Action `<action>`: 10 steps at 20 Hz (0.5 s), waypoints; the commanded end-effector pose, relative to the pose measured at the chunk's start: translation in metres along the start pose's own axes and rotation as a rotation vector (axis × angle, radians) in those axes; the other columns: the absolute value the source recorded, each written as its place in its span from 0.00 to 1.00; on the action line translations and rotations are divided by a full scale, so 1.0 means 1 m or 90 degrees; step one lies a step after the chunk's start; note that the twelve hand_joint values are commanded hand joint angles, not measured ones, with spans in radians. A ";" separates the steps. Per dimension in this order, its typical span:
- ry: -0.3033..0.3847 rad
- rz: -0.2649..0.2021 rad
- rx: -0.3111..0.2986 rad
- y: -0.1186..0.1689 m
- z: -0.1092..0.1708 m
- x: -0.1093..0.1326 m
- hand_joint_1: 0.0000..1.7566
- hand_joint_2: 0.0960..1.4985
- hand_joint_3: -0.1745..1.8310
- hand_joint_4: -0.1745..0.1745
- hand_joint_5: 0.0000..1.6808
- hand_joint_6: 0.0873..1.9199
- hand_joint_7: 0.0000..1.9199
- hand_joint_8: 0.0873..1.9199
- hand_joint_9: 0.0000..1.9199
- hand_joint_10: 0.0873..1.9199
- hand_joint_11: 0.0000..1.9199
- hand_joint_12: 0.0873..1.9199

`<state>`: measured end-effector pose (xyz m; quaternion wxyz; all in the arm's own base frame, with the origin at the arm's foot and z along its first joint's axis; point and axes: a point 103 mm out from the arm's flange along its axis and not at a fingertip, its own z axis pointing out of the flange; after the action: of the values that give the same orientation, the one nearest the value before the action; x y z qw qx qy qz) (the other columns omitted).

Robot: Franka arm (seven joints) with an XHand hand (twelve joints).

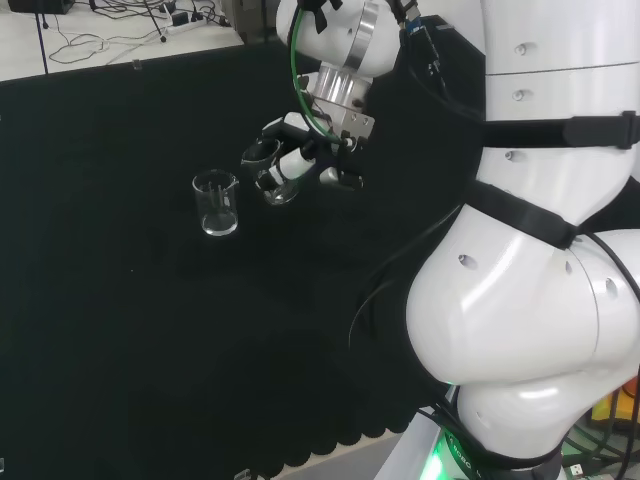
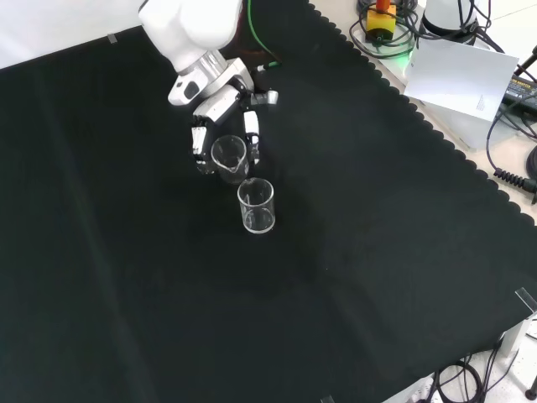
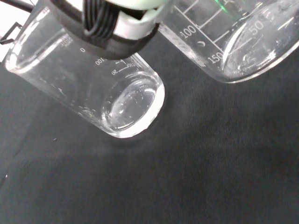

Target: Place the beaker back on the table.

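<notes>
In the front view, a clear beaker (image 2: 256, 206) stands upright on the worktop (image 2: 352, 277), which is covered in black cloth. Just behind it and touching its rim in that view, the hand (image 2: 225, 126) has its fingers curled round a second beaker (image 2: 228, 156), held tilted. In the head view the held beaker (image 1: 278, 183) hangs just to the right of the standing beaker (image 1: 216, 203), apart from it. The wrist view shows both glasses close together over the cloth.

Head view looks over the arm, front view opposite; both share the black cloth (image 1: 150, 330).
</notes>
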<state>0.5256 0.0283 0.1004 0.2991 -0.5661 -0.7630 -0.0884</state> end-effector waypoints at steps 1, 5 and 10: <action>0.023 -0.011 -0.025 0.014 0.006 -0.006 0.80 0.70 0.00 0.10 0.65 0.42 0.62 0.38 0.71 0.20 0.50 0.44; 0.024 -0.011 -0.048 0.016 0.001 -0.010 0.81 0.69 0.00 0.10 0.66 0.40 0.64 0.37 0.73 0.15 0.51 0.42; 0.025 -0.004 -0.040 0.021 0.000 -0.016 0.81 0.68 0.00 0.11 0.68 0.39 0.64 0.37 0.77 0.04 0.51 0.40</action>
<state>0.5432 0.0270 0.0902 0.2924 -0.5677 -0.7590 -0.1273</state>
